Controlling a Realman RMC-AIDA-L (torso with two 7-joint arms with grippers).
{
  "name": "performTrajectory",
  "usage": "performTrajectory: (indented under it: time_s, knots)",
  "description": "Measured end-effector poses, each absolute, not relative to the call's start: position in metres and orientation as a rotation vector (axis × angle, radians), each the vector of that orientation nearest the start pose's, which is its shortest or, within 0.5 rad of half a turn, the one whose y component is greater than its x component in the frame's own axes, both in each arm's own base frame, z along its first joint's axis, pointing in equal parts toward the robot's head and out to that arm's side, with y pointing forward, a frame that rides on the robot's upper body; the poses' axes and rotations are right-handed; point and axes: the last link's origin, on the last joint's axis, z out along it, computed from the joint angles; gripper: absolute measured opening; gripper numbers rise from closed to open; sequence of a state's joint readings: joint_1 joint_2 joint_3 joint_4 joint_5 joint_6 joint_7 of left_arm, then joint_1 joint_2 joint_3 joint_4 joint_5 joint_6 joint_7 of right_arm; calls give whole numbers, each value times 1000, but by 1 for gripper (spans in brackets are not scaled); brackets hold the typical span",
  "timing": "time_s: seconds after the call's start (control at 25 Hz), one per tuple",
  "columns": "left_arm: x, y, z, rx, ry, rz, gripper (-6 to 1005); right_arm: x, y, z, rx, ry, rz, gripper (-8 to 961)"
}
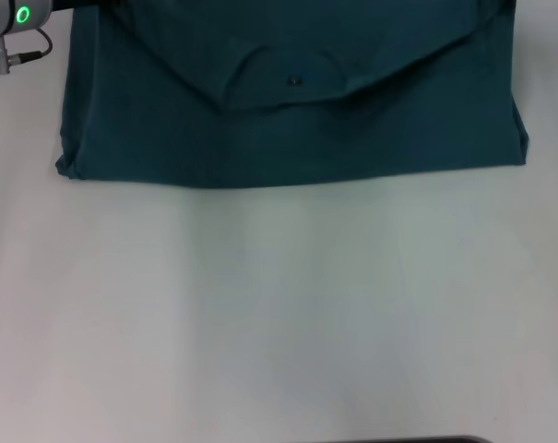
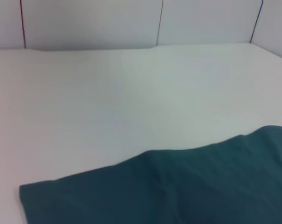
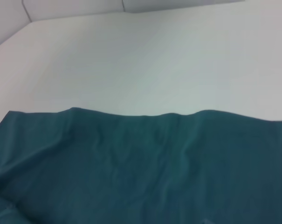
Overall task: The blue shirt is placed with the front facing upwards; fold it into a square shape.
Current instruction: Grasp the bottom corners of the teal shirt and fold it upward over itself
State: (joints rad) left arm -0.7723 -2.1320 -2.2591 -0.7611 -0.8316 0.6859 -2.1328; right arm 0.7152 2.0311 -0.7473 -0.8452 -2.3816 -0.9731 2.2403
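Note:
The blue shirt (image 1: 288,138) lies partly on the far part of the white table in the head view, as a wide teal band with a straight near edge, its far part held up by my grippers. Its round collar (image 1: 283,66) and a small dark neck label (image 1: 295,80) face up, and folded-in cloth slants toward them from both sides. The silver wrist of my left arm (image 1: 16,23), showing a green light, sits at the shirt's far left corner. My right arm is out of the head view. Both wrist views look over the shirt (image 2: 178,186) (image 3: 141,168) from close above.
Bare white table (image 1: 279,314) stretches from the shirt's near edge to the front, where a dark strip (image 1: 417,439) runs along the bottom edge. Pale wall panels (image 2: 85,23) stand behind the table's far edge in the wrist views.

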Motion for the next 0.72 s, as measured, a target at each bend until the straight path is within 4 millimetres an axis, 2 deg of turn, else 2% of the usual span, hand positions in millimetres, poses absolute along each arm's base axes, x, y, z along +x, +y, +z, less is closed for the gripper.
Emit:
performTrajectory:
  time_s: [0.28, 0.72]
  knots:
    - [-218, 468, 10, -2062, -922, -298, 71, 257, 450, 70, -2053, 1116, 286, 31]
    - [-213, 471, 2, -2054, -856, -268, 75, 253, 456, 65, -2037, 1064, 268, 32]
